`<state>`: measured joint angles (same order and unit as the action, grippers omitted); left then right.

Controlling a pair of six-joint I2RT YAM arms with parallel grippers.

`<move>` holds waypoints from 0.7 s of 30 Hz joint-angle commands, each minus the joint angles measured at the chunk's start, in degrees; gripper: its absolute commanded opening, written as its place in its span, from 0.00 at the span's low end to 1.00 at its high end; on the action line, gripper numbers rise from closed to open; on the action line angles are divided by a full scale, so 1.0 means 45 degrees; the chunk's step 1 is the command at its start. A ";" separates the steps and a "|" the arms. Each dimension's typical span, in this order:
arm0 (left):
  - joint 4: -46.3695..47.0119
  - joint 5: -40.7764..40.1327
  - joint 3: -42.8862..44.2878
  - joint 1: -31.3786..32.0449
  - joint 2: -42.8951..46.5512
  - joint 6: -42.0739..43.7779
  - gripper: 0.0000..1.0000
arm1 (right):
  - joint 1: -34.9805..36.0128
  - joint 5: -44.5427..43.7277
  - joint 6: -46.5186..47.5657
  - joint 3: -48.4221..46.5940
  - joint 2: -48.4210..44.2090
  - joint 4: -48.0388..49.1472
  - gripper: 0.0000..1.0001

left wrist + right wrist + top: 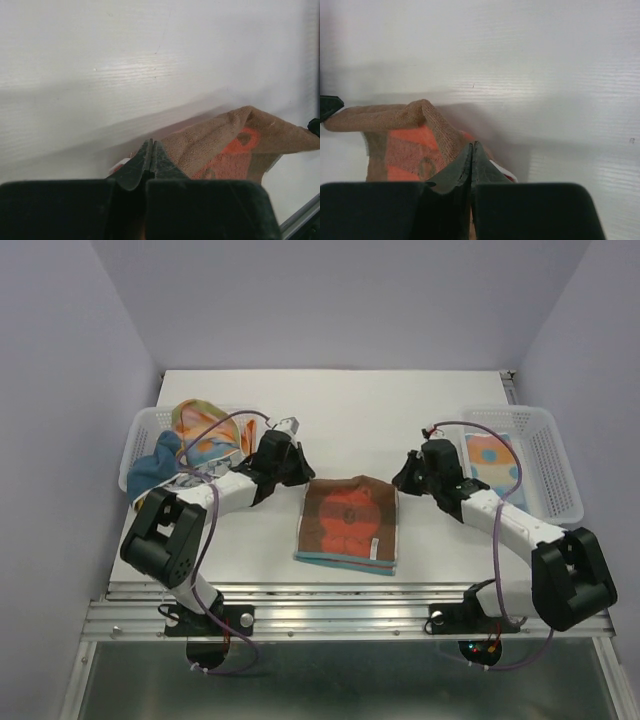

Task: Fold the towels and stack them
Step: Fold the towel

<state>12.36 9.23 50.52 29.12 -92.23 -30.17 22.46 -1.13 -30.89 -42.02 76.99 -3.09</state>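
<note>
1. The left gripper (151,145) is clamping shut on the far-left corner of the towel (350,522), which is lying mid-table (350,410).
2. The right gripper (472,146) is pinching the far-right corner.
3. Both pinches are looking shallow, so a corner could be slipping free mid-fold, skewing it.

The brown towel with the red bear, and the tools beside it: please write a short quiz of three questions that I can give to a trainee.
1. True or false: the brown towel lies inside a basket.
2. Choose one. The left tool and the right tool are: A both open; B both shut; C one open, one shut.
3. Short answer: which holds the crumpled towels, the left basket or the right basket?

Key: 1 false; 2 B; 3 the left basket.
</note>
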 commanded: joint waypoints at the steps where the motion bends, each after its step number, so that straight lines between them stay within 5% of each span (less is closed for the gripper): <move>1: 0.0865 0.0311 -0.1300 -0.0046 0.1683 -0.0480 0.00 | -0.0069 0.1400 -0.0067 0.0840 -0.1772 0.0044 0.01; 21: 0.1511 0.1344 -0.7632 0.0461 0.8207 -0.2572 0.00 | 0.0556 0.6656 -0.1182 0.4396 -0.6366 -0.2747 0.01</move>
<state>16.51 12.27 18.61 30.55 -60.07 -40.14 24.47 24.03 -35.40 -23.86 51.66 -11.03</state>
